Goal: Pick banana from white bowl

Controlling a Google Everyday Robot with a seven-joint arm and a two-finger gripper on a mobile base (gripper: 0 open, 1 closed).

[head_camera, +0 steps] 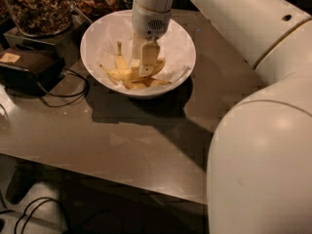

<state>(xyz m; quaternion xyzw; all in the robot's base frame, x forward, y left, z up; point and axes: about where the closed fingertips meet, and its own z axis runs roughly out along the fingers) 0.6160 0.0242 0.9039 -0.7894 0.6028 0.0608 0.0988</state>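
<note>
Banana (124, 74) lies in the white bowl (97, 30) near the desk's (146, 145) far edge. The arm (234, 13) arches in from the right edge, wrist pointing straight down, with the gripper (145, 71) inside the bowl at it (whether it grips cannot be told).

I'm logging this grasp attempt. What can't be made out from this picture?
Camera view:
1. Whether the hand, down in the white bowl, holds the banana: the hand's own body covers the contact.
2. How many bananas lie there: the hand hides the pile's middle.
3. Top of the nut jar: cut off by the upper edge.
</note>
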